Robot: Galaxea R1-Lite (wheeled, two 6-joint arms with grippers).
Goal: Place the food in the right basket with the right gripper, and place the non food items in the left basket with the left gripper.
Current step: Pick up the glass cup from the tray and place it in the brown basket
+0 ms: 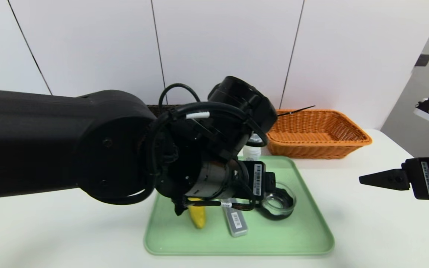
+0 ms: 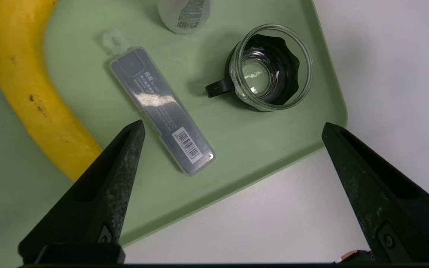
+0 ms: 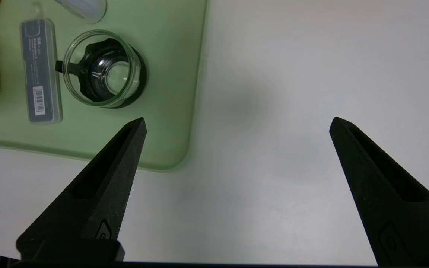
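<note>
Green tray [image 1: 289,243]: banana [image 2: 32,85], case [image 2: 162,111], cup [image 2: 270,70], bottle [image 2: 186,15] seen. Left gripper [image 2: 233,126], wide, held above tray. Right gripper [image 3: 238,119], wide, parked beside.

The yellow banana [image 2: 32,93], grey case [image 2: 164,111], white bottle [image 2: 186,15] and upright clear cup [image 2: 270,70] lie apart on green.

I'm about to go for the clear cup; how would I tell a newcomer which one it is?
Find the green tray in front of the orange basket. On it, toward the robot's right side, stands the cup, beside the flat grey case. It alone is an open, round glass with a black handle.
</note>
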